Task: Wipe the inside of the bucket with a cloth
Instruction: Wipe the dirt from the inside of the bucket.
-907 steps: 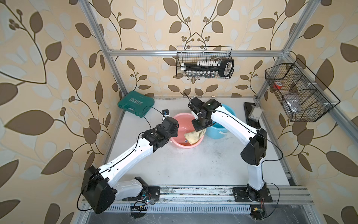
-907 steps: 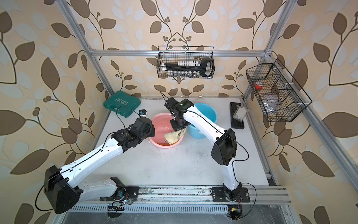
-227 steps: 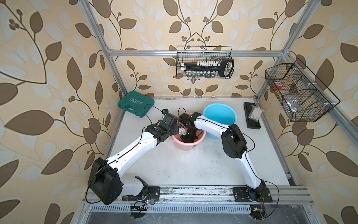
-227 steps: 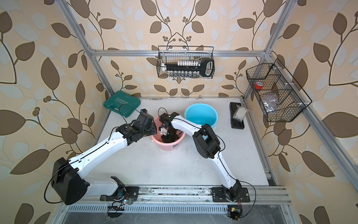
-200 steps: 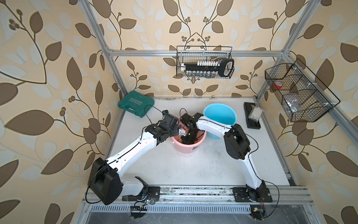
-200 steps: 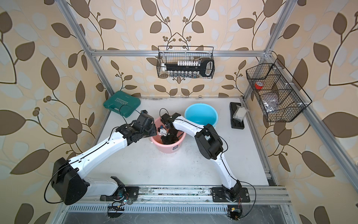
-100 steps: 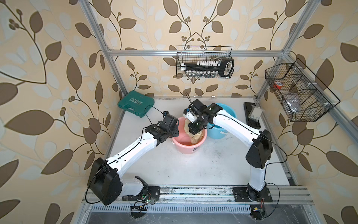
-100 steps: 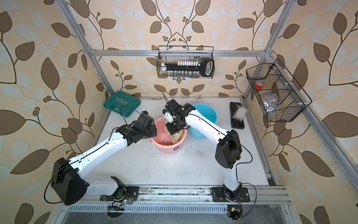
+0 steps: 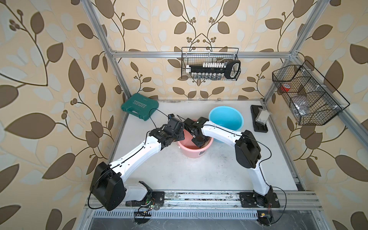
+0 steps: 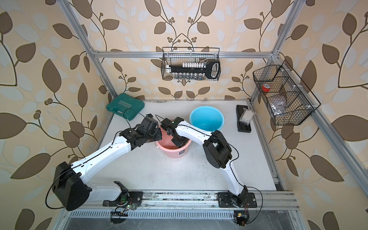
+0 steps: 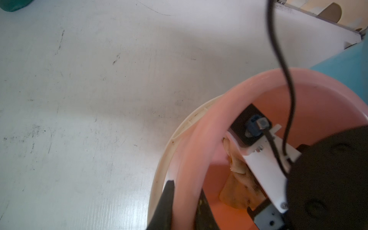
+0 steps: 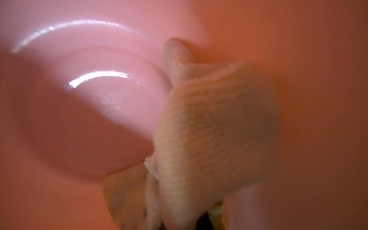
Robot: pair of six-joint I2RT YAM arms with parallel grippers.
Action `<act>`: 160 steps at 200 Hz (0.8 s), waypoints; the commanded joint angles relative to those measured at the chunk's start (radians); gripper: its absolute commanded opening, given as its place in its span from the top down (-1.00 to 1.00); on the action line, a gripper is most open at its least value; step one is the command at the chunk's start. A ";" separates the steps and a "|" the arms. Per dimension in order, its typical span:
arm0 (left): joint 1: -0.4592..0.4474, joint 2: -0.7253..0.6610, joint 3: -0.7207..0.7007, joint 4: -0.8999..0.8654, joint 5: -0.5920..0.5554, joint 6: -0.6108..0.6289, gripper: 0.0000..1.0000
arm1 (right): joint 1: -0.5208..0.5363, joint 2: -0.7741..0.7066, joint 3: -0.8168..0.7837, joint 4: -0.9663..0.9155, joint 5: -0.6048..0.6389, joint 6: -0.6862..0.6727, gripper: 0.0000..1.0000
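The pink bucket (image 9: 192, 153) (image 10: 175, 153) stands mid-table in both top views. My left gripper (image 9: 180, 139) (image 10: 158, 139) is shut on the bucket's near-left rim. In the left wrist view its two dark fingers (image 11: 168, 199) straddle the pink rim (image 11: 199, 139). My right gripper (image 9: 200, 142) (image 10: 179, 143) reaches down inside the bucket, shut on the cloth. The pale-yellow cloth (image 12: 215, 129) bunches against the bucket's inner wall (image 12: 99, 99) and hides the right fingertips. A speckled fold of the cloth (image 11: 239, 191) shows under the right wrist.
A blue bucket (image 9: 226, 119) stands just behind the pink one, right of it. A green tool case (image 9: 140, 106) lies at the back left and a black tray with a bag (image 9: 259, 119) at the back right. Wire baskets hang on the back wall (image 9: 211, 63) and right wall (image 9: 306, 95).
Half a second ago the right gripper held the cloth higher up, on the right side of the bucket's opening; now it has dropped lower with it. The left gripper has kept its hold on the rim.
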 commanded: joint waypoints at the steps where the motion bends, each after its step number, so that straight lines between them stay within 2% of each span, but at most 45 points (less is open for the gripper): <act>1: 0.003 -0.033 -0.016 -0.010 0.000 0.018 1.00 | -0.041 0.071 0.064 -0.045 0.043 0.080 1.00; 37: 0.004 -0.019 -0.015 -0.001 0.014 0.017 1.00 | -0.055 0.220 0.177 -0.117 -0.049 0.136 1.00; 65: 0.005 -0.014 -0.001 -0.008 0.010 0.023 1.00 | -0.046 0.296 0.213 -0.135 -0.192 0.136 1.00; 82: 0.005 -0.014 0.006 -0.014 0.003 0.029 1.00 | -0.029 0.300 0.206 -0.122 -0.283 0.113 1.00; 126: 0.007 -0.010 0.025 -0.026 -0.001 0.032 1.00 | -0.004 0.272 0.216 -0.075 -0.616 0.053 1.00; 160: 0.007 -0.010 0.028 -0.031 -0.001 0.029 1.00 | -0.004 0.237 0.247 -0.021 -0.816 0.073 1.00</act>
